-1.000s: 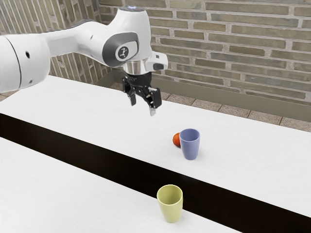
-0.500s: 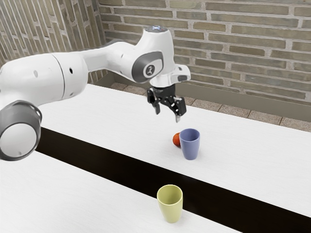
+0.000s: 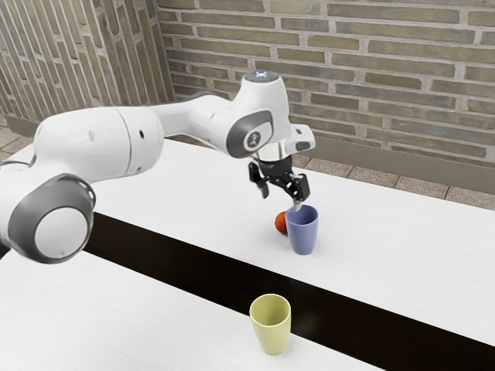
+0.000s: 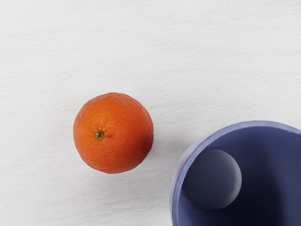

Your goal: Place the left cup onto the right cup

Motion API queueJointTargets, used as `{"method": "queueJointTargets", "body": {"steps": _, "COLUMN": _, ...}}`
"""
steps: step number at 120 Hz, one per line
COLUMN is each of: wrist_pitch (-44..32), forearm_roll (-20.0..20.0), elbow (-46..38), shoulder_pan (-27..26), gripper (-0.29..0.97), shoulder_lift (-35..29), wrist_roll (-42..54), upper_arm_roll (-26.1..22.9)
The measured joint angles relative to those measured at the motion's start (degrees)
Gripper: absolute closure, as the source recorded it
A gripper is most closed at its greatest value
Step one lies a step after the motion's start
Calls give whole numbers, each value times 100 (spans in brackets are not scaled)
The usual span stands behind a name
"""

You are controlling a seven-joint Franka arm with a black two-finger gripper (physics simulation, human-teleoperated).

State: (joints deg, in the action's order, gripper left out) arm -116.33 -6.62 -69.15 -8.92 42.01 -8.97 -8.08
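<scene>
A blue cup [image 3: 302, 230] stands upright on the far white table, with an orange [image 3: 280, 222] touching or almost touching its side toward the exterior view's left. A yellow-green cup [image 3: 270, 323] stands upright on the near white surface. My gripper [image 3: 281, 198] hangs open just above the blue cup's rim and the orange, one fingertip [image 3: 298, 206] right at the rim. Nothing is between the fingers. Looking down from the wrist, the orange [image 4: 113, 133] and the blue cup's open mouth [image 4: 244, 179] lie side by side under my hand.
A black strip [image 3: 193, 267] runs between the far table [image 3: 402, 255] and the near white surface [image 3: 116, 317]. A brick wall [image 3: 371, 69] stands behind the table.
My arm has swung toward the exterior view's right and come down, from above the bare table to just over the blue cup's rim. The gripper stays open. Cups and orange have not moved.
</scene>
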Motion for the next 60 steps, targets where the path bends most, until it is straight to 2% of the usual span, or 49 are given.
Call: {"method": "queueJointTargets", "body": {"steps": 60, "wrist_pitch": -341, "forearm_roll": 32, "elbow": 19, "shoulder_pan": -18, "gripper": 0, "shoulder_lift": 397, "wrist_roll": -92, "upper_arm_roll": 6}}
